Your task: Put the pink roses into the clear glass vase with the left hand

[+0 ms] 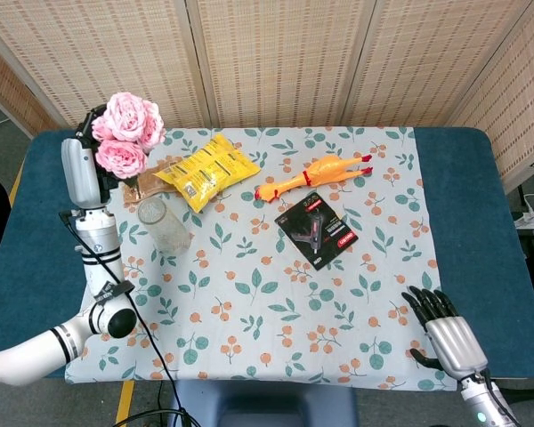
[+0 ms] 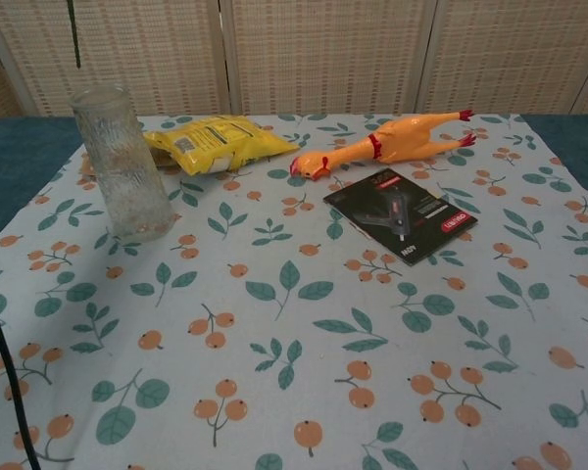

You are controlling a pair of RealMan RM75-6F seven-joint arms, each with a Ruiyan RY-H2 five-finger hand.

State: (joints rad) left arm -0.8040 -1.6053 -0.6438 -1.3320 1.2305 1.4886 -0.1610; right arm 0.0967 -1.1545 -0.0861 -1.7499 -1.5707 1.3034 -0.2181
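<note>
My left hand (image 1: pixel 82 165) is raised high at the left and holds the pink roses (image 1: pixel 125 132), whose blooms hang above the table's far left corner. A thin dark stem (image 2: pixel 73 34) shows at the top of the chest view, above the vase. The clear glass vase (image 1: pixel 164 227) (image 2: pixel 122 164) stands upright on the patterned cloth, just right of and below the roses. My right hand (image 1: pixel 447 336) rests at the near right edge, fingers apart and holding nothing.
A yellow snack bag (image 1: pixel 207 169) and a brown packet (image 1: pixel 142 184) lie just behind the vase. A rubber chicken (image 1: pixel 313 172) and a black product card (image 1: pixel 317 229) sit mid-table. The floral cloth (image 1: pixel 276 294) covers the blue table (image 1: pixel 467 205).
</note>
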